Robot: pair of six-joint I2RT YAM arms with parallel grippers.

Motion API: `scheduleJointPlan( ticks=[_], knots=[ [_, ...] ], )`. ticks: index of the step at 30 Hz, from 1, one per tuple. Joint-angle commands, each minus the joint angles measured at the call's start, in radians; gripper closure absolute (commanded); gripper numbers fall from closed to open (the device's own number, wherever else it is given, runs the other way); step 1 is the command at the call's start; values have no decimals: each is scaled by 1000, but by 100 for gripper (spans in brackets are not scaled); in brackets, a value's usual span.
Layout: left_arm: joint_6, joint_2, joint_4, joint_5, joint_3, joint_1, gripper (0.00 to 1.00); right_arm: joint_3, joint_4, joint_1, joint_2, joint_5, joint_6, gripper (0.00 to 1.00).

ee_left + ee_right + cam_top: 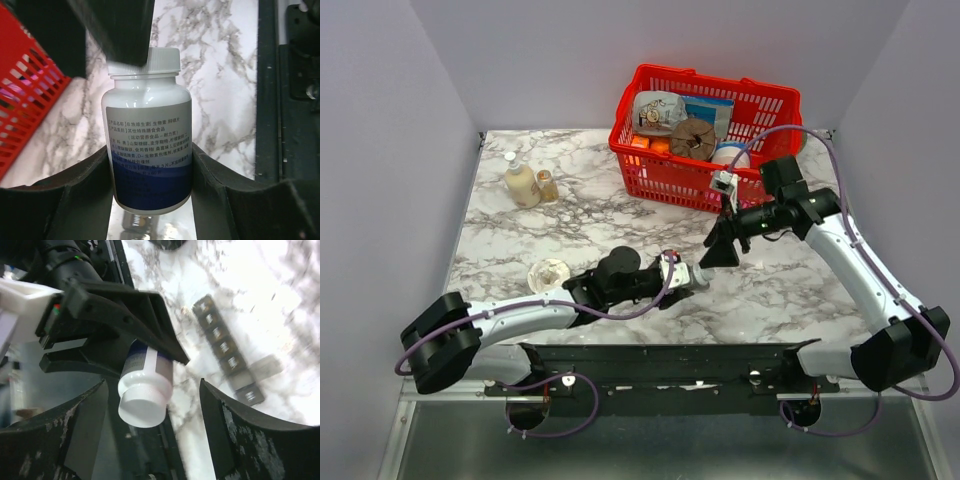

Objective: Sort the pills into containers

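Containers: dark grey strip of small square compartments, lying flat on the marble table below and beside the held bottle, touched by nothing; its far end is blurred.
Pill bottle: white with a blue-banded label, held off the table, its cap on and facing away from the holding fingers.
Left gripper: fingers pressed on the bottle's sides, part-way open around its body.
Right gripper: jaws wide, one finger each side of the cap with a gap on both sides, gripping nothing.
Tin: round, silvery, on the table left of the held bottle.
Tan bottle, small jar: upright, side by side, far left.
Basket: red mesh, holding packets, toward the back.
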Motion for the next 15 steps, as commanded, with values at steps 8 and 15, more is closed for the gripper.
scheduleJointPlan(
  ticks=[8, 15],
  knots=[
    [-254, -248, 20, 23, -172, -7, 100, 18, 262, 7, -211, 233, -333, 0],
    [-242, -337, -57, -75, -227, -1, 100, 130, 80, 67, 0, -68, -164, 1]
  ],
)
